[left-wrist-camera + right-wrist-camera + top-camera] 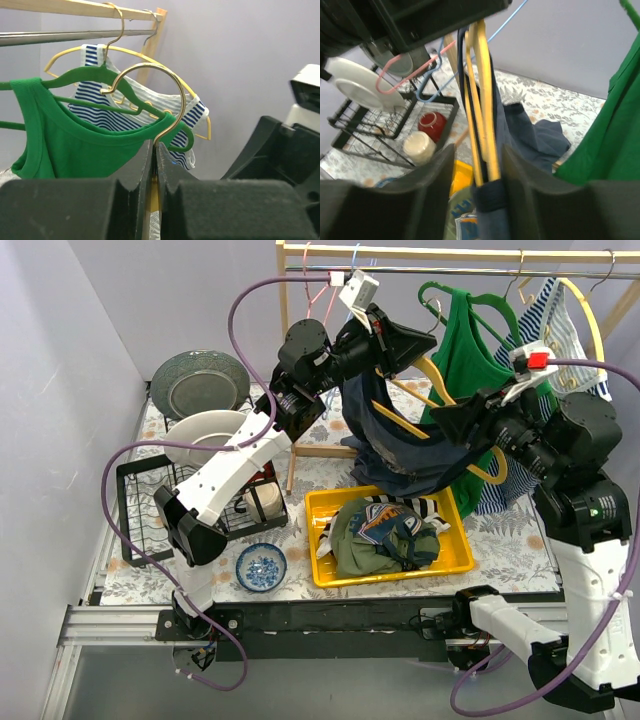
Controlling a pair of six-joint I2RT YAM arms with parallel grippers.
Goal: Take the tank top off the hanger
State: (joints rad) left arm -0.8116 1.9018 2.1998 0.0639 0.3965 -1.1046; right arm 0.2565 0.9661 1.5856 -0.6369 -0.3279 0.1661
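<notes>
A yellow hanger [486, 115] and navy tank top [540, 140] between the parted jaws of the right gripper [479, 192] (green garment [610, 130] alongside)

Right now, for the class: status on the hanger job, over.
Left fingers shut on hook. Right fingers open, straddling hanger and navy top. Top still on hanger. Green top hangs close beside.

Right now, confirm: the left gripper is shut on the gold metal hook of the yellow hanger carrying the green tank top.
Wrong garment. The left gripper is shut on the gold metal hook of the yellow hanger carrying the dark navy tank top, as the top external view shows.
</notes>
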